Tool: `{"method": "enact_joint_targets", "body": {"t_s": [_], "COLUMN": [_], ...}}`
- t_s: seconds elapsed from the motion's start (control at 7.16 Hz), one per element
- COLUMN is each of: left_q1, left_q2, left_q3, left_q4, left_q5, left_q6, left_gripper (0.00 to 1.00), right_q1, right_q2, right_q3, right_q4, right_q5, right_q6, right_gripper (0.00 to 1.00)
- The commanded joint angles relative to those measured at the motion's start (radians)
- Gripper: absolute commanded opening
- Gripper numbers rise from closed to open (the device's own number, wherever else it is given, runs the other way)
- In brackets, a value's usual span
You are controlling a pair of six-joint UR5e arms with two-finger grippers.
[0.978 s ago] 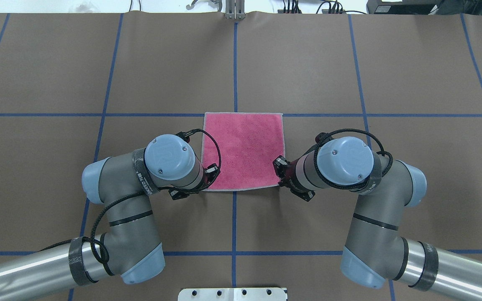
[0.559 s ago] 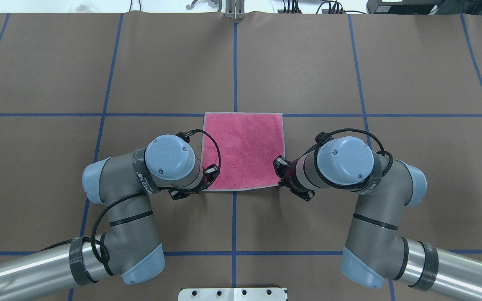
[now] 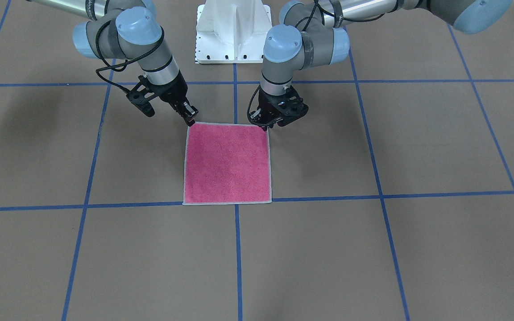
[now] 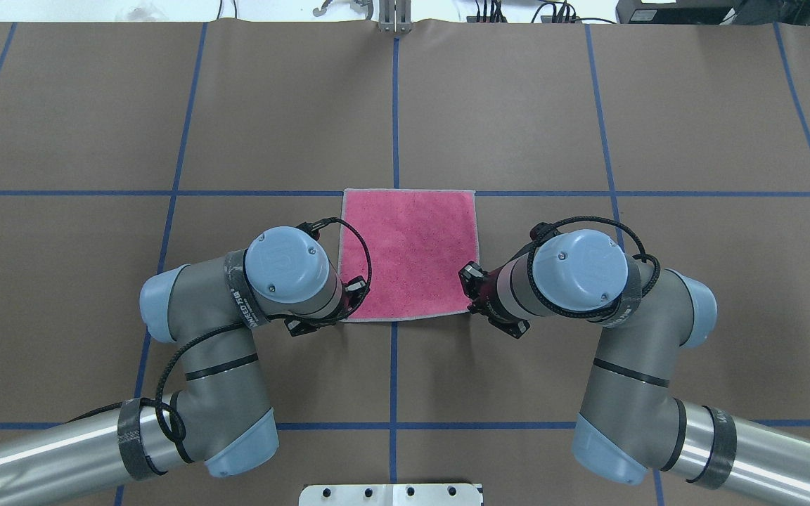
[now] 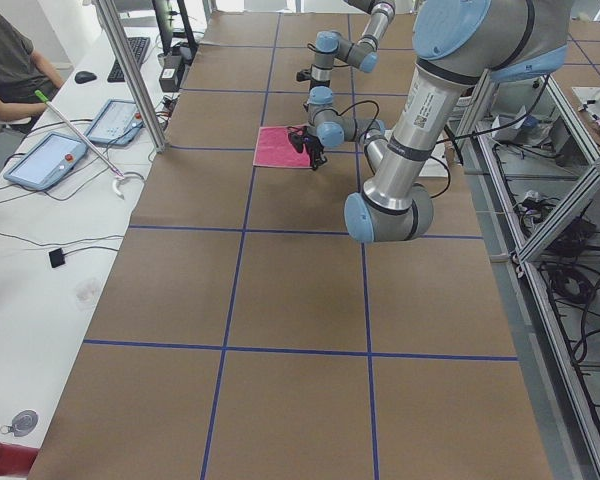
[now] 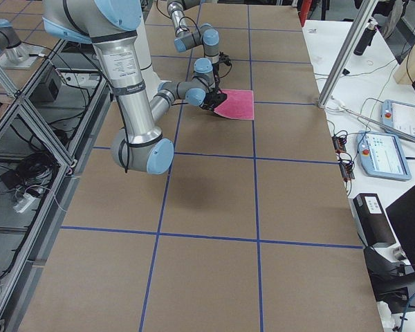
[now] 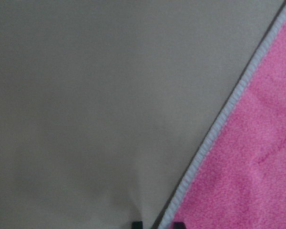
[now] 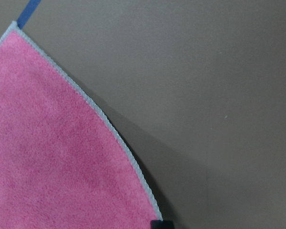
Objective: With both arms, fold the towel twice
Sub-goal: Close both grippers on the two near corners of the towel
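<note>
Brown table (image 4: pixel 95 105) with blue tape lines holds the flat pink towel (image 4: pixel 408 253), edges parallel to the tape. Both arms bend downward; left gripper (image 3: pixel 267 126) and right gripper (image 3: pixel 191 121) are at its near corners.

A robot lab is shown: a big table (image 5: pixel 300 290) is covered in brown paper with blue tape lines (image 4: pixel 394 105), and control tablets (image 5: pixel 45 160) and cables (image 5: pixel 570 300) are seen beside it.

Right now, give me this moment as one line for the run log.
step: first fold, not begun | towel: flat, pink face up | left gripper: at near corner | right gripper: at other near corner | grip: cannot tell
</note>
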Motion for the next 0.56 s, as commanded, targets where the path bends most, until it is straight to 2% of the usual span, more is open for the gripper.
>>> {"method": "enact_joint_targets", "body": {"t_s": [0.0, 0.14, 0.42], "left_q1": [0.0, 0.002, 0.002], "left_q2": [-0.002, -0.002, -0.003], "left_q3": [0.0, 0.0, -0.007], "left_q4": [0.0, 0.0, 0.0], "left_q5": [0.0, 0.0, 0.0], "left_q6": [-0.006, -0.027, -0.03], "left_gripper": [0.16, 0.0, 0.0], "right_q1": [0.002, 0.002, 0.006], "right_q2": [0.0, 0.0, 0.0], "right_q3": [0.0, 0.001, 0.001], "right_q4": [0.0, 0.0, 0.0], "right_q5": [0.0, 0.0, 0.002], "right_q6": [0.0, 0.0, -0.001], "right_gripper": [0.0, 0.0, 0.0]}}
